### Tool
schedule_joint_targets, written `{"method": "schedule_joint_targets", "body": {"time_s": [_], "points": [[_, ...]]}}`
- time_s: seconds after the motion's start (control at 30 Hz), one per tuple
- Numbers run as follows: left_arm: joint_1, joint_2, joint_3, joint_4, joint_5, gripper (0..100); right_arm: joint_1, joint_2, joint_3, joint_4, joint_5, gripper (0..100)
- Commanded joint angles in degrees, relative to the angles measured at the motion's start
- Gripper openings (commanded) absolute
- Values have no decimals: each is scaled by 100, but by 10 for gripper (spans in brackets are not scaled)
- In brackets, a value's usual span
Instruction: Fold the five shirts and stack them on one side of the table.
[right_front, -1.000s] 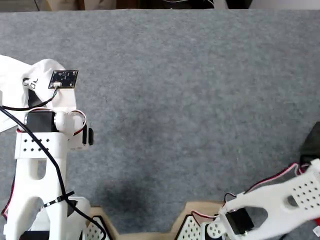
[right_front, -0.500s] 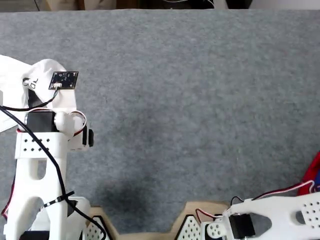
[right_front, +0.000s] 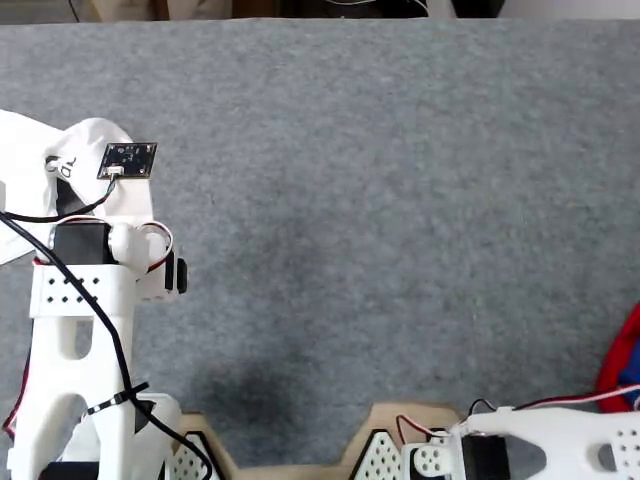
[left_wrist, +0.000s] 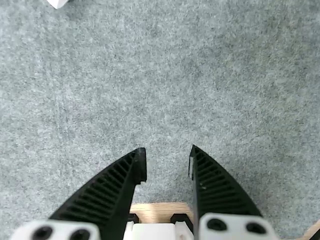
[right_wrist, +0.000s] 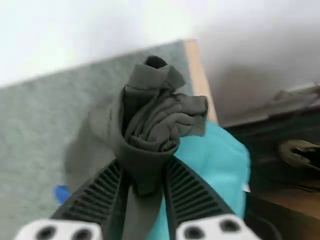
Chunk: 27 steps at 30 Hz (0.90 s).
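Observation:
A white shirt lies bunched at the table's far left edge, partly under my left arm. My left gripper hangs open over bare grey mat with nothing between its fingers. My right gripper is shut on a crumpled olive-grey shirt, holding it up near the table's wooden edge. A turquoise shirt lies just behind it. In the high view my right arm sits low at the front right corner, and a piece of red fabric shows at the right edge.
The grey mat covers the whole table. A small white corner shows at the edge of the left wrist view. A blue scrap lies on the mat near the right gripper. Dark furniture stands beyond the table edge.
My right arm has swung out toward the front right corner. The dark shape at the right edge is gone and red fabric shows there. The left arm has not moved.

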Motion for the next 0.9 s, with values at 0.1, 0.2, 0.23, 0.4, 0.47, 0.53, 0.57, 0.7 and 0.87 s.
{"method": "schedule_joint_targets", "body": {"time_s": [0.1, 0.2, 0.23, 0.4, 0.47, 0.53, 0.57, 0.7, 0.87], "points": [[-18, -110, -88, -9, -35, 157, 585, -541, 549, 88, 897, 5], [-9, -110, -88, -18, -35, 157, 760, -541, 980, 88, 1389, 5], [35, -110, -88, -44, -35, 157, 822, -541, 1138, 88, 1547, 5], [413, -110, -97, -53, 0, 157, 1015, -541, 2018, 88, 2365, 5], [510, -110, -97, -62, 0, 157, 1033, -541, 2369, 88, 2673, 5], [545, -110, -123, -114, 0, 157, 1033, -541, 2703, 88, 2989, 8], [536, -110, -132, -158, 0, 157, 1033, -541, 2853, 88, 3156, 9], [536, -110, -246, -149, 0, 157, 1042, -541, 3284, 88, 3640, 9], [536, -101, -246, -167, 0, 157, 1042, -549, 3143, 88, 3719, 72]]}}
